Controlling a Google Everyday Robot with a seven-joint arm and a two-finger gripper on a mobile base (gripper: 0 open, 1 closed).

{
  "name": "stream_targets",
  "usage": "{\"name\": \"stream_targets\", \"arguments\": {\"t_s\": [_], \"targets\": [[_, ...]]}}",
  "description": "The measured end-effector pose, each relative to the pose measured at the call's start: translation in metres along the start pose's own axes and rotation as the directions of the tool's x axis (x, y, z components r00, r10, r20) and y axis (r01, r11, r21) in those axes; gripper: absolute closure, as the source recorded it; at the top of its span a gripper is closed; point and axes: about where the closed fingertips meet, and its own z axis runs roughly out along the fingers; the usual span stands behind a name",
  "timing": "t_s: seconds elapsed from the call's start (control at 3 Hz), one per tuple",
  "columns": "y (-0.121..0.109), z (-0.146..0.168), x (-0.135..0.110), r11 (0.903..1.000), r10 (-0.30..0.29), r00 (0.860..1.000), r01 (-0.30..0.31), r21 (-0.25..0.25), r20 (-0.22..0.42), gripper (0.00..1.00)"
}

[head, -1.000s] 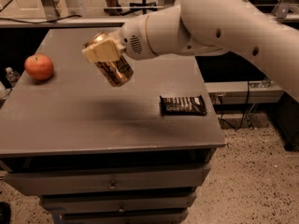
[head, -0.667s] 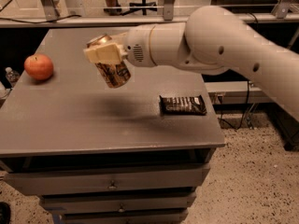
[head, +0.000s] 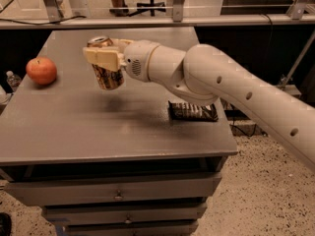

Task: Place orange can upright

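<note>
The orange can [head: 108,75] is golden-orange with a silver top and a dark logo. It hangs nearly upright, a little tilted, above the middle-left of the grey table [head: 98,132]. My gripper [head: 104,58] is shut on the can's upper part, with a cream finger [head: 101,58] across its front. The white arm reaches in from the right. The can casts a faint shadow on the tabletop below it and does not touch the table.
A round orange-red apple [head: 41,70] sits at the table's left edge. A dark snack packet [head: 193,111] lies to the right, under the arm. Drawers are below the tabletop. A rail and chair legs stand behind the table.
The can has turned from tilted toward upright in my gripper. The arm's wrist has rotated and shifted slightly left. Apple and packet have not moved.
</note>
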Motion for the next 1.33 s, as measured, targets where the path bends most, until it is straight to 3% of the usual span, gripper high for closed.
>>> {"name": "stream_targets", "arguments": {"t_s": [0.33, 0.67, 1.0, 1.33], "targets": [[-0.003, 0.014, 0.007, 1.0, 0.01, 0.999, -0.01, 0.0, 0.047, 1.0], [-0.008, 0.018, 0.03, 0.9999, 0.014, 0.998, -0.014, 0.0, 0.054, 1.0], [-0.007, 0.016, 0.038, 0.9999, 0.015, 0.999, -0.015, -0.007, 0.047, 1.0], [-0.006, 0.012, 0.047, 0.9994, 0.032, 0.999, -0.031, -0.014, 0.033, 0.84]]}}
